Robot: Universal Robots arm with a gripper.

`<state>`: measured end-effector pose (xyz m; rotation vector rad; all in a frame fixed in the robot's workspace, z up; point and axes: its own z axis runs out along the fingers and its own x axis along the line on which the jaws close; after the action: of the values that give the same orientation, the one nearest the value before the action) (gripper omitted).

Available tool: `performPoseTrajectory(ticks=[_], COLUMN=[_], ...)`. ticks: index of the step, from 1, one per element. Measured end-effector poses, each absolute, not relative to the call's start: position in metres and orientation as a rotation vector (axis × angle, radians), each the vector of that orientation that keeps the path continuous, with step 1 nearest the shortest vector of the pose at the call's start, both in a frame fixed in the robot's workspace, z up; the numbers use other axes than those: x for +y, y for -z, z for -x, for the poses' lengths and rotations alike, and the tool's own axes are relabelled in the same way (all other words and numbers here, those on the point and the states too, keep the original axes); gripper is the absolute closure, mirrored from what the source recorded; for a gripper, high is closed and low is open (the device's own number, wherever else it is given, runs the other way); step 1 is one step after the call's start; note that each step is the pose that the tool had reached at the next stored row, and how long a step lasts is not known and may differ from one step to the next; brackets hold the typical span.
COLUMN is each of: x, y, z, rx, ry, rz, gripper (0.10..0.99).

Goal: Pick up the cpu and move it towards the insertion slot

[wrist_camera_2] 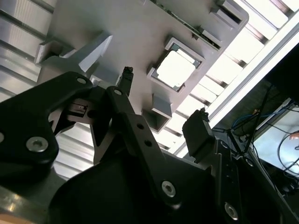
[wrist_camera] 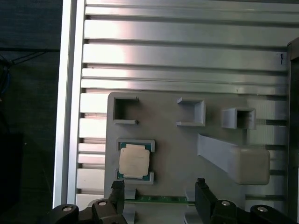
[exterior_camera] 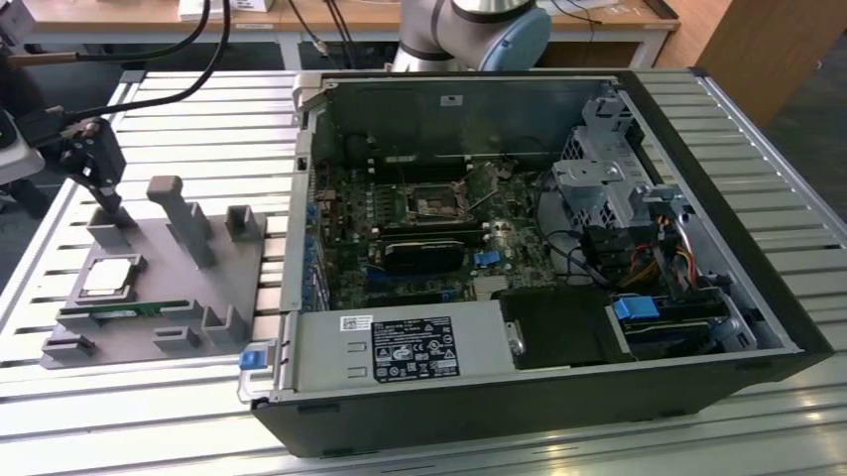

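The gripper (wrist_camera: 159, 183) hangs over the grey fixture tray (wrist_camera: 173, 149). The first wrist view has its fingers spread wide with nothing between them. The cpu (wrist_camera: 134, 162) lies untouched in its tray pocket. The exterior view adds the insertion slot (exterior_camera: 437, 203), well apart inside the open computer case (exterior_camera: 530, 409).

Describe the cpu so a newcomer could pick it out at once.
At the exterior view's left, beside the open computer case, lies a grey fixture plate. The cpu sits in its square nest: flat, shiny silver, unlike the long green memory stick beside it.
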<state>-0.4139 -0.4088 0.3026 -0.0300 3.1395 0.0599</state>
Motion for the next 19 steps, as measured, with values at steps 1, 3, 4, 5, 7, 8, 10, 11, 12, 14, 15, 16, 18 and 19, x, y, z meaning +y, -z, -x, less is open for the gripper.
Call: performPoseTrajectory(ticks=[1, 3, 4, 5, 7, 8, 10, 11, 12, 14, 15, 16, 18, 19], x=[-0.4088, -0.4088, -0.4088, -0.4088, -0.4088, -0.4088, -0.4088, -0.4088, -0.4088, -0.4088, -0.4088, -0.4088, -0.4088, -0.4088], y=[-0.3023, -0.3018, -0.3015, -0.3011, -0.3005, -0.3003, -0.2997, -0.2995, -0.2993, -0.2989, -0.2987, -0.2986, -0.2982, -0.2976], z=[0.415, 0.416, 0.4163, 0.4165, 0.4169, 0.4169, 0.417, 0.417, 0.4171, 0.4171, 0.4171, 0.4171, 0.4171, 0.4171], rx=[3.139, 3.139, 3.139, 3.139, 3.139, 3.139, 3.139, 3.139, 3.139, 3.139, 3.139, 3.139, 3.139, 3.139], ry=[-0.06, -0.06, -0.06, -0.06, -0.06, -0.06, -0.06, -0.06, -0.06, -0.06, -0.06, -0.06, -0.06, -0.06], rz=[0.03, 0.03, 0.03, 0.03, 0.03, 0.03, 0.03, 0.03, 0.03, 0.03, 0.03, 0.03, 0.03, 0.03], gripper=[0.38, 0.38, 0.38, 0.38, 0.38, 0.38, 0.38, 0.38, 0.38, 0.38, 0.38, 0.38, 0.38, 0.38])
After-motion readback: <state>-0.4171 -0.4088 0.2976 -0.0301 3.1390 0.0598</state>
